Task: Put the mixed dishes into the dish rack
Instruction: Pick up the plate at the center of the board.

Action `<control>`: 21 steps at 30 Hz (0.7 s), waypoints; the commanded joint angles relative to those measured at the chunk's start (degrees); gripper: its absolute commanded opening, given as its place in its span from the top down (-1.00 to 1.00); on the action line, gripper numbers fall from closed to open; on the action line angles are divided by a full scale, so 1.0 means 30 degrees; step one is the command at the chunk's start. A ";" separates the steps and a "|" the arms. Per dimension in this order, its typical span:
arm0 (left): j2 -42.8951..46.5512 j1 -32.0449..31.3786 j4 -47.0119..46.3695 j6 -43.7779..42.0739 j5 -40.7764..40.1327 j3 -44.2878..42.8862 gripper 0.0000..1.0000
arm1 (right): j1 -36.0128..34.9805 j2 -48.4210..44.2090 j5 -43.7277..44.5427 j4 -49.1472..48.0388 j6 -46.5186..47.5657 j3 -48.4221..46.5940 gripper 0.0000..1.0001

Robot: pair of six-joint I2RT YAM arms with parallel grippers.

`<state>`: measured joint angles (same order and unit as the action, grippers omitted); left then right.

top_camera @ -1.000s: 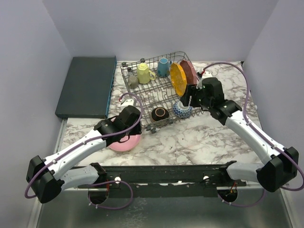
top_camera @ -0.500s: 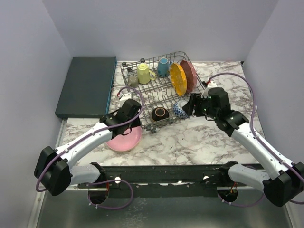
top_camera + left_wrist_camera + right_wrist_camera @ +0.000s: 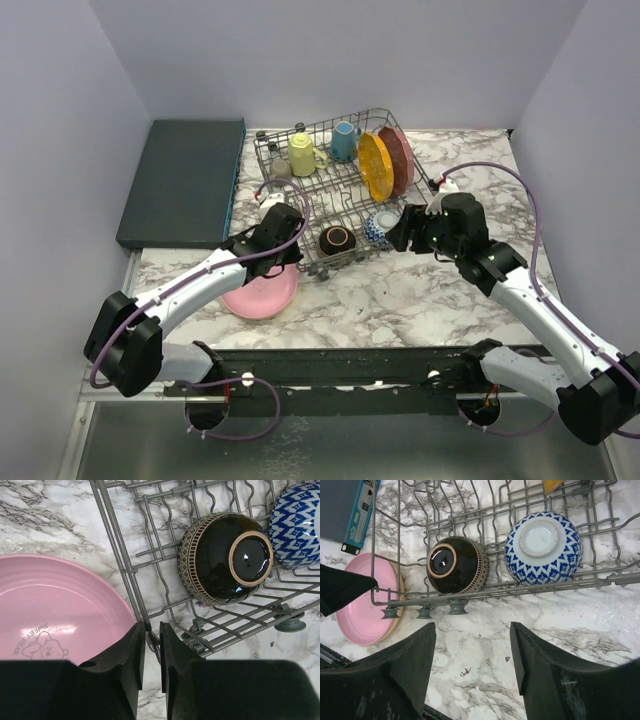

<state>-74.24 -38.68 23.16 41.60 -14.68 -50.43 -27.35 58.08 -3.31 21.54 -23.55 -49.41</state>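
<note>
Apparently around a corner wire of the dish rack, with the pink plate (image 3: 55,610) lying just left of it, the left claw (image 3: 152,650) is narrowed to a slit, hold unclear; the right claw (image 3: 472,665) hangs wide, empty, before the racked blue-white bowl (image 3: 543,547).

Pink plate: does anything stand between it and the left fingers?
Yes, the dish rack itself: one of its corner wires sits in the narrow gap between the left gripper's fingers, while the pink plate lies just outside them.
</note>
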 commanded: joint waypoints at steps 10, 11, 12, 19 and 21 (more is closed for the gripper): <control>-0.1302 0.0033 -0.1452 0.0479 0.2825 -0.0415 0.80 | 0.0051 -0.0840 -0.0317 0.0378 -0.0277 0.0707 -0.32; -0.1446 0.0028 -0.1634 0.0511 0.3141 -0.0429 0.81 | 0.0056 -0.0833 -0.0275 0.0428 -0.0277 0.0731 -0.32; -0.1578 0.0031 -0.1747 0.0542 0.3411 -0.0434 0.82 | 0.0038 -0.0843 -0.0246 0.0437 -0.0267 0.0758 -0.31; -0.2402 -0.0222 -0.2447 0.0647 0.4410 -0.0583 0.89 | 0.0052 -0.0957 -0.0142 0.0578 -0.0280 0.0881 -0.31; -0.2473 -0.0310 -0.2529 0.0630 0.4452 -0.0664 0.90 | 0.0038 -0.0954 -0.0127 0.0626 -0.0281 0.0871 -0.31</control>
<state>-78.30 -38.94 22.09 43.22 -3.44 -52.01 -27.35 56.42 -3.70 22.46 -24.03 -47.48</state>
